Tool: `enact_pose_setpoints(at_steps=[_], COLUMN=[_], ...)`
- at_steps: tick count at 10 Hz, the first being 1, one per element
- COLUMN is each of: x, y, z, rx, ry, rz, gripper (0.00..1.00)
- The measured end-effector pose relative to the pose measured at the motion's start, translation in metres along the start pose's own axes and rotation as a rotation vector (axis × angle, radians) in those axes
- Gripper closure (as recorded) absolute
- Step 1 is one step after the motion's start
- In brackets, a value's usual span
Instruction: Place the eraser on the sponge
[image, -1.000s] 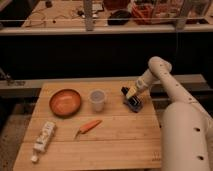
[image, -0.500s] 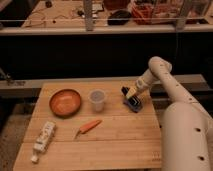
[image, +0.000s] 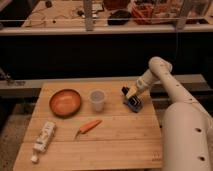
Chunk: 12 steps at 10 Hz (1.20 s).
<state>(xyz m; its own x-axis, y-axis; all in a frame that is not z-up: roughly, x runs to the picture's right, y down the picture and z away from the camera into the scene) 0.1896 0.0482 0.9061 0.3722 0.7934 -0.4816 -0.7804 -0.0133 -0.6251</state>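
Center right of the frame, above the far right part of the wooden table (image: 100, 150): my gripper (image: 132, 96) hangs low over a small dark cluster, in the same spot and pose as half a second and a full second ago, with nothing on the table shifted since then. It is partly open; whether it is gripping something I cannot tell. A black piece, apparently the eraser (image: 125, 90), shows at the gripper's upper-left edge. A dark blue block, apparently the sponge (image: 134, 105), lies on the boards directly below the gripper, and I cannot tell whether the two touch. Left of center sits an orange-brown bowl (image: 65, 102), its inside showing only its own color. Just to its right stands a pale, see-through cup (image: 97, 100), upright, its contents not discernible. The cup is the nearest thing to the cluster on the left, with bare board between them. Nearer the lower edge, a carrot (image: 89, 126) lies at a slant below the cup. A white tube (image: 43, 136) lies at the lower left, well apart from the gripper. My white arm (image: 172, 87) reaches in from the right, and my body (image: 187, 135) fills the lower right corner. A cluttered bench (image: 60, 15) runs across the top of the frame behind a dark gap.
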Motion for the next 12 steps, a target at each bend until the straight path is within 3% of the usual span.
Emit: enact_pose_setpoints(at_steps=[2, 5, 9, 11, 12], x=[-0.0001, 0.0011, 0.0006, 0.0006, 0.0005], y=[0.0001, -0.0015, -0.0011, -0.0013, -0.0009], z=[-0.0005, -0.0014, -0.0004, -0.0013, -0.0007], rx=[0.0, 0.0, 0.0, -0.001, -0.001], ry=[-0.003, -0.01, -0.013, -0.016, -0.015], rz=[0.002, 0.014, 0.02, 0.023, 0.023], gripper=[0.61, 0.46, 0.47, 0.59, 0.59])
